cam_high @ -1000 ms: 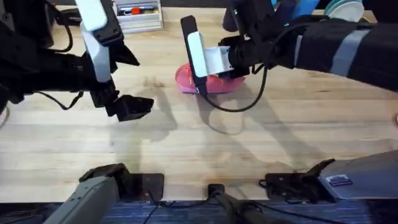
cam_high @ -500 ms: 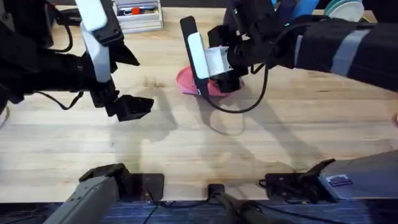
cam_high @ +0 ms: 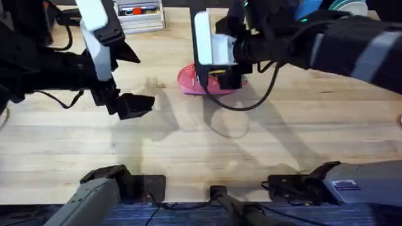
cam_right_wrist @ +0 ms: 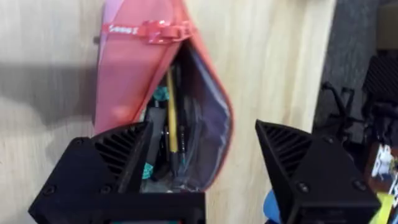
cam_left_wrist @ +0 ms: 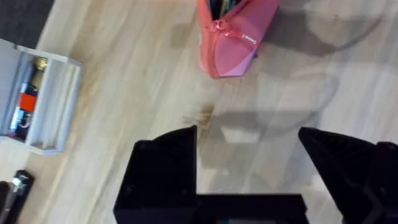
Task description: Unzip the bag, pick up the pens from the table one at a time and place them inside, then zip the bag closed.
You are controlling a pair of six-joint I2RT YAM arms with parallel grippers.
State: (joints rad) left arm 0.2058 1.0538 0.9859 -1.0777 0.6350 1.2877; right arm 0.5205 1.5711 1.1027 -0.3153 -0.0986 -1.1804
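- Overhead view: pink oblong fabric pencil pouch (cam_high: 191, 81) lying on the far middle part of the large pale wooden plank surface (cam_high: 207, 138), partly covered by the right arm.
- Right wrist view: same pouch (cam_right_wrist: 140, 74), zip gaping along its top, grey lining exposed; red zip pull (cam_right_wrist: 165, 29) at one end of the opening.
- Contents, right wrist view: slim yellow-gold pen (cam_right_wrist: 170, 112) lying lengthwise inside the pouch; darker slim items and a teal-coloured piece beside it, too shadowed to identify.
- Right tool (cam_right_wrist: 202, 152): directly above the unzipped pouch, black fingers spread wide to either side of the opening, nothing held between them. In the overhead view, the tool (cam_high: 229, 78) sits over the pouch's right half, below the arm's white wrist block.
- Left tool (cam_left_wrist: 249, 158): black fingers wide apart, empty, hovering over bare wood well apart from the pouch (cam_left_wrist: 233, 37). In the overhead view, the tool (cam_high: 133, 105) hangs over the left-centre of the surface.
- Other: grey open tray (cam_left_wrist: 37, 102) holding a small red-and-black item, near the surface's far edge; seen in the overhead view as a pale tray (cam_high: 139, 16) at the far left.
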